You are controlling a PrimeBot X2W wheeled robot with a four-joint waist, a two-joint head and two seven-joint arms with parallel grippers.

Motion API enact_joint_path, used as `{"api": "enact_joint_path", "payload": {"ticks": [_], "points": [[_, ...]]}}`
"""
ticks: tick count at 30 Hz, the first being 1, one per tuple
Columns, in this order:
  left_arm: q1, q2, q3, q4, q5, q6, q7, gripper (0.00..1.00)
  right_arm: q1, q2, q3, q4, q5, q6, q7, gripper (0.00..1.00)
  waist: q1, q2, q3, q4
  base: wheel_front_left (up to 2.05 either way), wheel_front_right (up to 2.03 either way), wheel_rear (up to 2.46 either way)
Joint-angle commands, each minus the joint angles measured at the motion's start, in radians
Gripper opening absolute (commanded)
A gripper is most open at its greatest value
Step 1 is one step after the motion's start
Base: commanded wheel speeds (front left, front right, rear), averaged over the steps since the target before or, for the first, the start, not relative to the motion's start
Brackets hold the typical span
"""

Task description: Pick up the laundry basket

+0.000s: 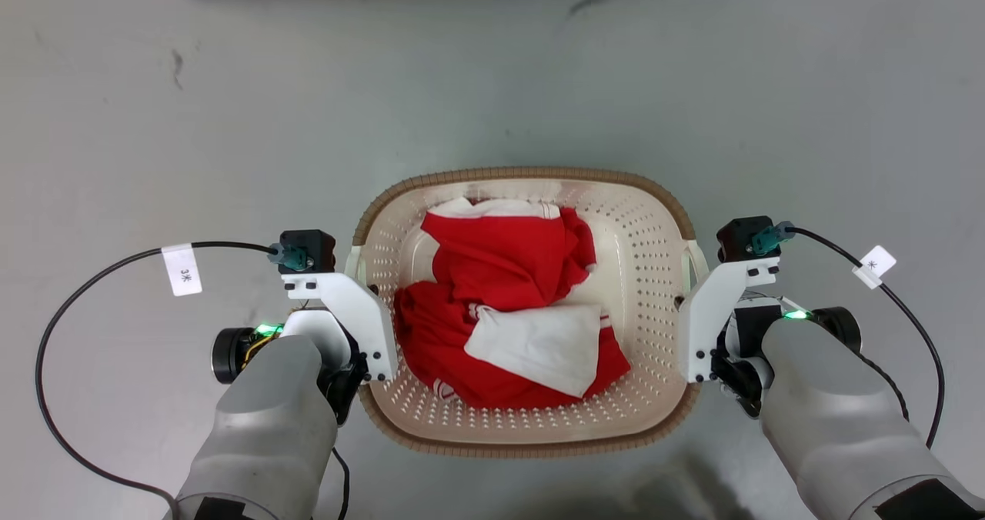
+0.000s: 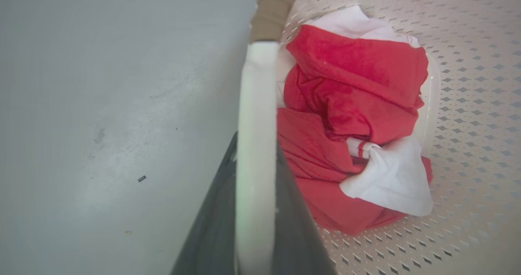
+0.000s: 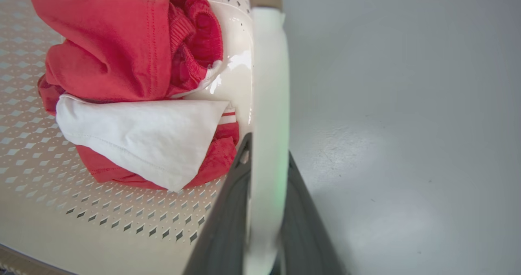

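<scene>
Pale forearms, left forearm (image 1: 262, 420) and right forearm (image 1: 831, 412), rise from the lower corners of the head view. Between them, at lower centre, the laundry basket (image 1: 531, 174) sits on the grey floor (image 1: 192, 120), holding crumpled red and white clothes (image 1: 508, 274). The left gripper (image 1: 362, 297) is at its left side and the right gripper (image 1: 692, 305) at its right.

From the bottom centre of the left wrist view, two dark fingers (image 2: 211, 226) press tightly on either face of the white left handle (image 2: 256, 104): this gripper is pinching it.

Likewise in the right wrist view, dark fingers (image 3: 309, 226) clamp the white right handle (image 3: 268, 84), with clothes at the left and floor at the right.

Both grasps look made, so the lift seems to be the step in hand; whether the basket has left the floor I cannot tell. Raising it calls for both arms moving together and level, so it neither tips nor slips.
</scene>
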Motion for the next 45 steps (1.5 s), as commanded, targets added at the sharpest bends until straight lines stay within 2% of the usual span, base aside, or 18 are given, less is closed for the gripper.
{"api": "enact_joint_path", "payload": {"ticks": [1, 16, 33, 45], "points": [[0.003, -0.011, -0.008, -0.006, -0.014, -0.001, 0.015, 0.0, -0.002, 0.008, 0.01, 0.004, 0.008, 0.003, 0.025, 0.0, -0.0001, 0.0001, -0.051, -0.001, 0.0, 0.0, 0.0], [0.02, 0.017, -0.051, -0.005, -0.091, -0.001, 0.199, 0.0, -0.001, 0.002, 0.036, 0.014, 0.06, 0.003, 0.192, 0.0, -0.0001, 0.0001, -0.278, 0.005, 0.0, 0.0, 0.0], [0.069, 0.05, -0.068, -0.004, -0.123, 0.004, 0.315, 0.0, 0.044, -0.016, 0.079, 0.01, 0.137, 0.002, 0.359, 0.0, -0.0001, 0.0001, -0.5, 0.011, 0.0, 0.0, 0.0], [0.109, 0.053, -0.078, -0.003, -0.139, 0.011, 0.393, 0.0, 0.061, -0.029, 0.096, 0.015, 0.191, 0.001, 0.509, 0.0, -0.0001, 0.0001, -0.603, 0.01, 0.0, 0.0, 0.0]]}}
